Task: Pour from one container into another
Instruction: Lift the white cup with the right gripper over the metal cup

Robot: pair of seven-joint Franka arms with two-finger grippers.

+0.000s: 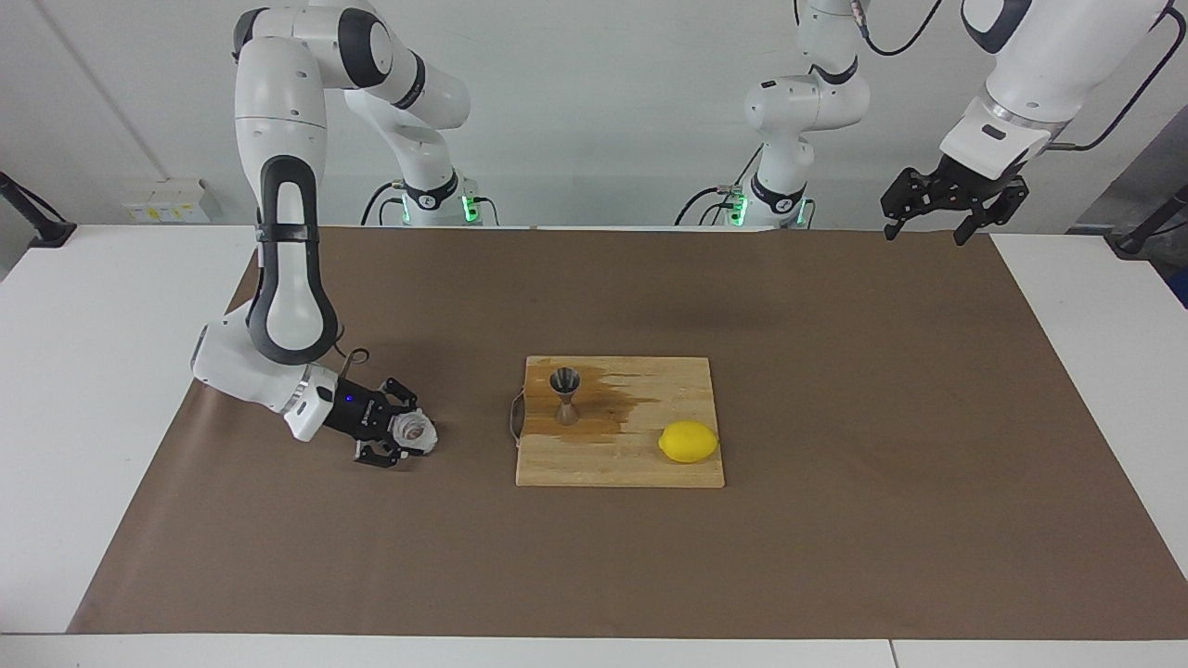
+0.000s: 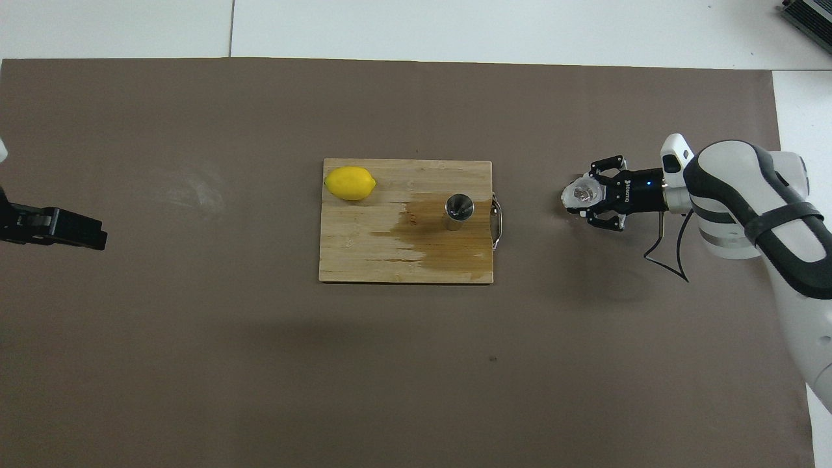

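Two fixed cameras cover one table (image 1: 1095, 390). The facing camera sits high at the end away from the robots and looks back toward them, taking in both arms, their bases and the wall. The overhead camera hangs high above the robots' end and looks steeply down and forward, showing little beyond the table. Both stand well back, so objects look small. The views are half a turn apart. Both share the brown mat (image 1: 835, 557) (image 2: 195, 364), the board (image 1: 631, 468) (image 2: 364, 260) at its middle, and the right gripper (image 1: 415, 433) (image 2: 580, 194) beside the board.
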